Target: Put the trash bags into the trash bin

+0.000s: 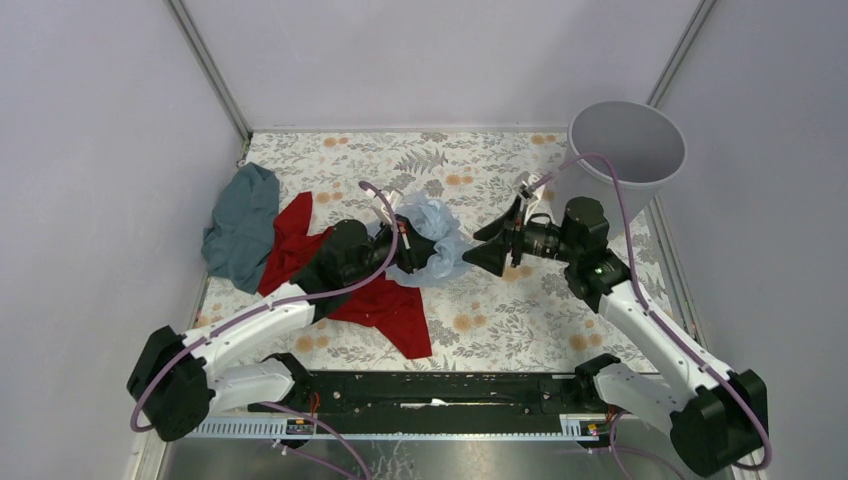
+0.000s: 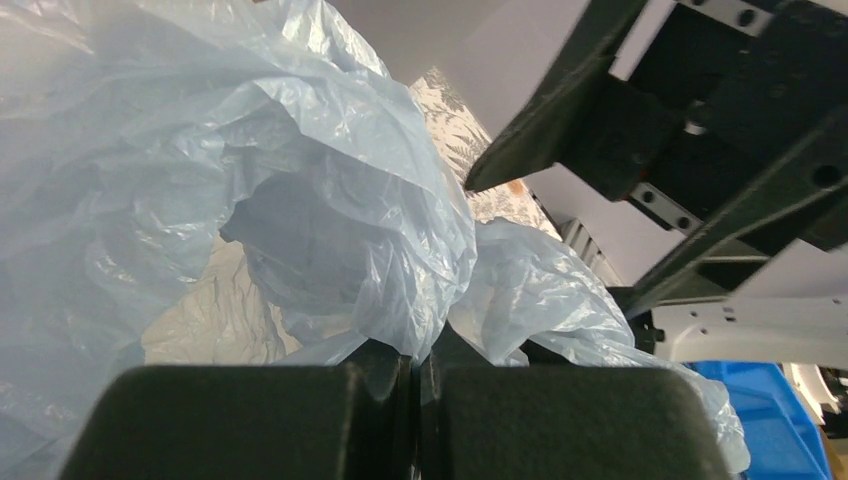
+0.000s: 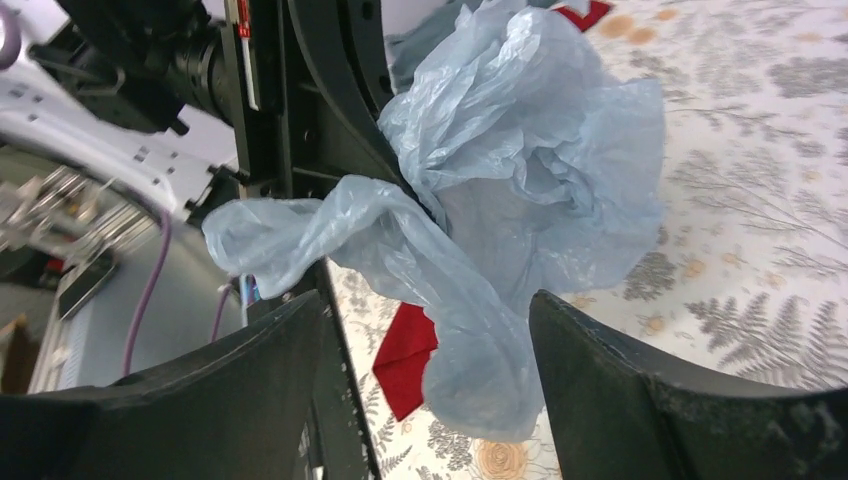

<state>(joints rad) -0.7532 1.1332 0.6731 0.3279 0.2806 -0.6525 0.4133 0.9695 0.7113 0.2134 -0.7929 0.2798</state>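
Trash bag [image 1: 432, 232], your pale blue film, sits bunched near the middle of the floral surface [image 1: 500, 310], pinched in the left pincer and well to the left of the bin. On the far left you have a teal-grey cloth [image 1: 240, 225] lying crumpled, with a red cloth [image 1: 385, 310] spread just beside it on its right and running under the left arm. Next comes the left pincer [image 1: 412, 250]. Your left wrist view shows its jaws closed tight on a fold of the film [image 2: 330, 200], which billows up in front of them. Whether the lowest folds touch the surface, you cannot tell.

Right of the bag, the right pincer [image 1: 490, 245] faces it with jaws spread wide. In the right wrist view a hanging lobe of the film [image 3: 470, 300] dangles between the two fingers [image 3: 640, 390], not clamped. At the far right corner stands the light grey trash bin [image 1: 600, 180], upright, mouth open.
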